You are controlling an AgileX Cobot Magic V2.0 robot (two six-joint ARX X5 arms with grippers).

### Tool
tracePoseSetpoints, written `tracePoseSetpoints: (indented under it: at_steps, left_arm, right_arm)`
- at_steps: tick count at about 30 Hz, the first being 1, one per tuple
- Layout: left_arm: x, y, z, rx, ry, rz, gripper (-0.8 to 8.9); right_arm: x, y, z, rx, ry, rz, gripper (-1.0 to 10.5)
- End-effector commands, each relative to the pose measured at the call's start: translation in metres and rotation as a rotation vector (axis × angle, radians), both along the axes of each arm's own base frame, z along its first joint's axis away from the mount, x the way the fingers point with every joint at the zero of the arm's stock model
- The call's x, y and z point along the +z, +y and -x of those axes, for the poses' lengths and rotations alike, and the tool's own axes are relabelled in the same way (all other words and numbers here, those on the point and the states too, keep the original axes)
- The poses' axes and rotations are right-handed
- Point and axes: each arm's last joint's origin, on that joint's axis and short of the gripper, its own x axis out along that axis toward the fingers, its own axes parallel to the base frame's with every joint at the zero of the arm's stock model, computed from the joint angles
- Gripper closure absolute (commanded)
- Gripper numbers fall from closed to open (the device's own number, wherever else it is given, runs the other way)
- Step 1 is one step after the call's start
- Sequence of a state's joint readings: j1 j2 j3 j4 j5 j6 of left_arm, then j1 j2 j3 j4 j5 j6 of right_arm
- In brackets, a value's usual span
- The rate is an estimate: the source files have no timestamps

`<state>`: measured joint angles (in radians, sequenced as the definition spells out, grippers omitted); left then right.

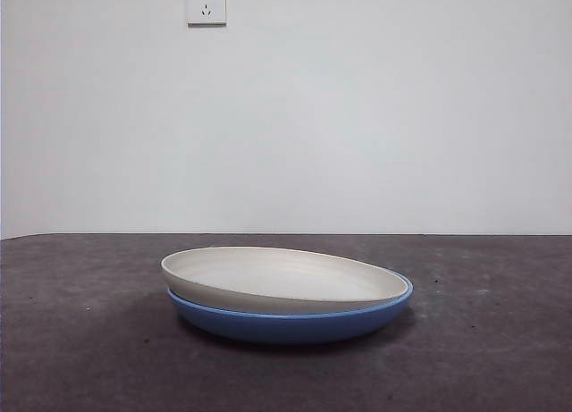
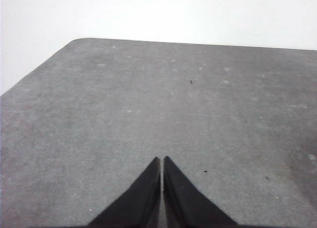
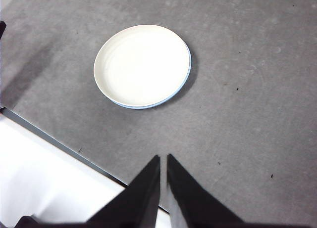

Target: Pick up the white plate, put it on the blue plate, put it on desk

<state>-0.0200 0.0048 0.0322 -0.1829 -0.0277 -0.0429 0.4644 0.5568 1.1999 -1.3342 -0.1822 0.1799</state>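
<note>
Right claw [image 3: 163, 161] closed, empty, white plate [image 1: 281, 276] atop blue plate [image 1: 295, 324]

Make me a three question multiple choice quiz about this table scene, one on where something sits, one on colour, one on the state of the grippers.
1. Where does the white plate rest?
A. In the blue plate
B. Beside it
C. Under it

2. What colour is the desk?
A. Light wood
B. Dark grey
C. Green

3. How do the jaws of the left gripper and the right gripper stand?
A. Both wide open
B. One grips a plate
C. Both shut, holding nothing

Answers:
A, the front view shows white nested on blue, slightly tilted.
B, mottled grey in every view.
C, each wrist view shows jaws closed over bare desk.
</note>
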Motion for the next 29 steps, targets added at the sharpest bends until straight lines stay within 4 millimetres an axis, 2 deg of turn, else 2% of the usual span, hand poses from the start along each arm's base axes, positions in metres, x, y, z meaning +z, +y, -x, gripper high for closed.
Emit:
tracePoseSetpoints:
  at_steps: [1, 20, 23, 25, 29]
  left_arm:
    - [-0.007, 0.000, -0.001, 0.003, 0.023, 0.001, 8.03]
    - [-0.007, 0.000, -0.001, 0.004, 0.024, 0.001, 8.02]
    - [-0.007, 0.000, -0.001, 0.004, 0.023, 0.001, 8.03]
    - [-0.007, 0.000, -0.001, 0.004, 0.024, 0.001, 8.02]
    - [-0.007, 0.000, -0.001, 0.003, 0.023, 0.001, 8.02]
  right_arm:
    - [0.001, -0.002, 0.004, 0.010, 0.022, 0.015, 9.3]
    - [0.001, -0.002, 0.004, -0.004, 0.019, 0.020, 9.3]
    - [0.000, -0.003, 0.001, 0.052, -0.096, 0.133, 9.3]
    - [-0.003, -0.003, -0.004, 0.009, -0.180, 0.122, 9.3]
    - [-0.025, -0.001, -0.026, -0.096, -0.427, 0.077, 9.3]
